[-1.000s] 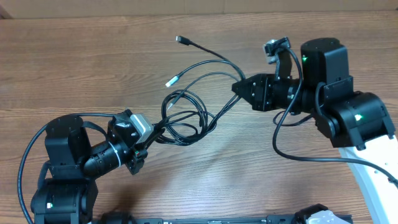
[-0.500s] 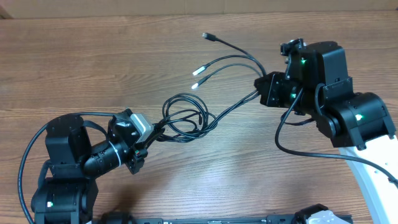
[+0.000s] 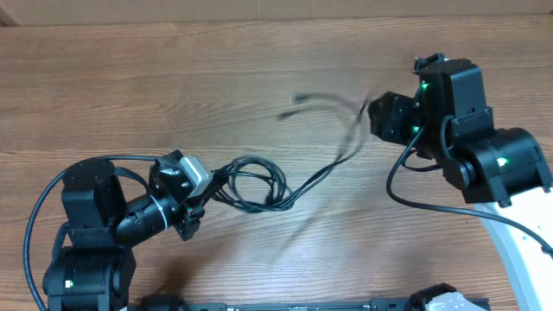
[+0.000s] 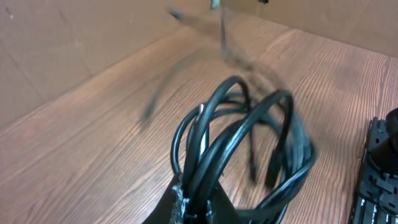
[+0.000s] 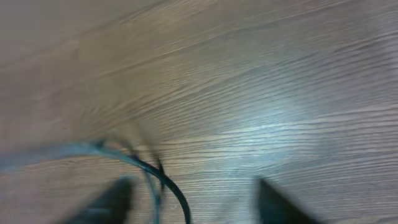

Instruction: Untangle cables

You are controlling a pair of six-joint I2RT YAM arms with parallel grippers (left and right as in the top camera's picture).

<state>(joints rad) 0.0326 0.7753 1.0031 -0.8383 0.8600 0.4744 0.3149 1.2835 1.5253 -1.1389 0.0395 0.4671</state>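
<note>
Item one, left gripper (image 4: 193,210): its fingertips are pressing together at the bottom of the left wrist view, pinching several black loops of the cables (image 3: 256,178) where they bunch. Coil (image 4: 249,143): it is rising out of that pinch and fanning into overlapping rings. It is sitting over the wooden worktop (image 3: 130,78) around its middle, somewhat nearer the near edge and the left side; whether it is resting there or hanging lifted cannot be told. Loose strands (image 3: 333,168): they are running from the coil toward the right and far edges, blurring as they go. Plug ends (image 3: 282,115): they are showing smeared, toward the far edge near its middle. Item two, right gripper (image 5: 194,186): its fingers (image 5: 115,199) are appearing as two dark, blurred shapes standing well apart, gripping nothing. One thin black strand is curving between them, closer to one; contact cannot be told. In the overhead view this gripper is hovering toward the right edge, just beside the blurred upper strands.
</note>
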